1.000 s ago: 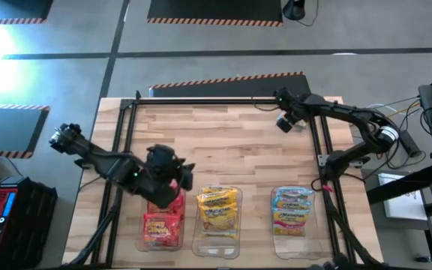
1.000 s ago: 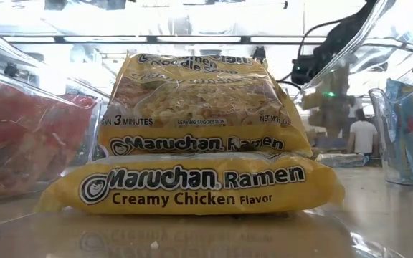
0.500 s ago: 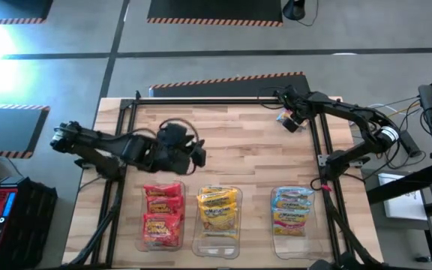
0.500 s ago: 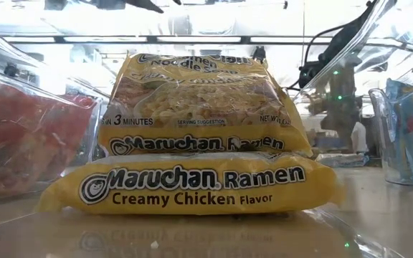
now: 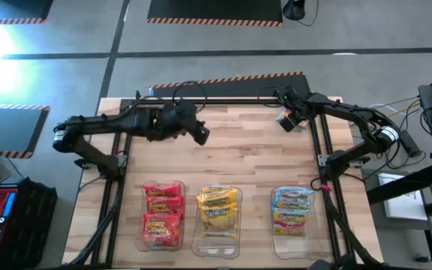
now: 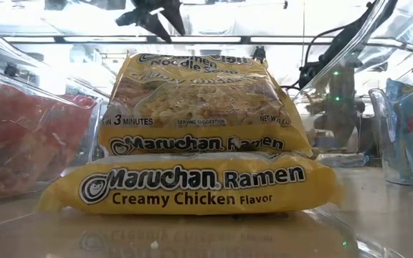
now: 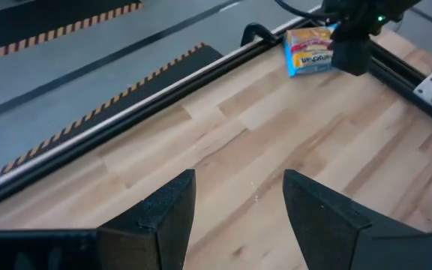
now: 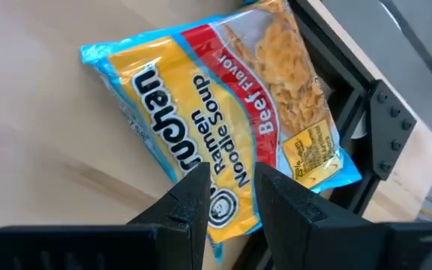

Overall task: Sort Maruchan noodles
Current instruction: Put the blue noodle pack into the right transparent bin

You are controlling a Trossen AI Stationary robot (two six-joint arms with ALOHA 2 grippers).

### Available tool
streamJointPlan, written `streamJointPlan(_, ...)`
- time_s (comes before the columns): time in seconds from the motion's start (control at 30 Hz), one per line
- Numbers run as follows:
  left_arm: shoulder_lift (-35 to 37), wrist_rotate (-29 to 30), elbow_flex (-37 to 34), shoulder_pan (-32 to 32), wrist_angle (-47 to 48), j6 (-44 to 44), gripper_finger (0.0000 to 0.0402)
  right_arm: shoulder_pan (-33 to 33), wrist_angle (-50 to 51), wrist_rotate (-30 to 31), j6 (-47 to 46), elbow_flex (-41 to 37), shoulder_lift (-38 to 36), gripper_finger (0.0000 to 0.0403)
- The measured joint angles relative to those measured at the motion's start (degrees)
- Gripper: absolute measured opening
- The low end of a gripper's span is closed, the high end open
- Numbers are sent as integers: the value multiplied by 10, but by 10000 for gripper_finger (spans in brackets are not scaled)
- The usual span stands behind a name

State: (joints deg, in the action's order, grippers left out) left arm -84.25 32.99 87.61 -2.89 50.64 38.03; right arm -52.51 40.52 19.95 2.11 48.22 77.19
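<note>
Left end effector [image 5: 201,135] back; seemingly 2 red packets [image 5: 163,214] binned.

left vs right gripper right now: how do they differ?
The left gripper is open and empty over bare wood near the table's middle; the right gripper is part open just above the blue beef packet at the far right corner. The left gripper points at open table; the right gripper sits by the frame rail. Both have dark fingers.

Wood table [image 5: 238,142]: three clear bins [image 5: 217,244], blue packet [image 8: 223,127].
</note>
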Motion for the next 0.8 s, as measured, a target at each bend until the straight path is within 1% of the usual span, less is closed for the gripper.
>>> streamJointPlan(0.2, 0, -67, 0, -68, -46, -87, 184, 0, -21, -5, -46, -3, 3, 98)
streamJointPlan(0.4, 0, -144, 0, -129, -88, -143, 184, 0, -23, -5, -93, -4, 35, 98)
streamJointPlan(0.67, 0, -190, 0, -173, -98, -183, 184, 1, -23, -4, -128, -3, 74, 98)
streamJointPlan(0.73, 0, -201, 0, -181, -98, -190, 184, 1, -23, -19, -139, -3, 78, 97)
streamJointPlan(0.8, -1, -213, 0, -190, -102, -203, 184, 2, -24, -50, -152, -2, 79, 97)
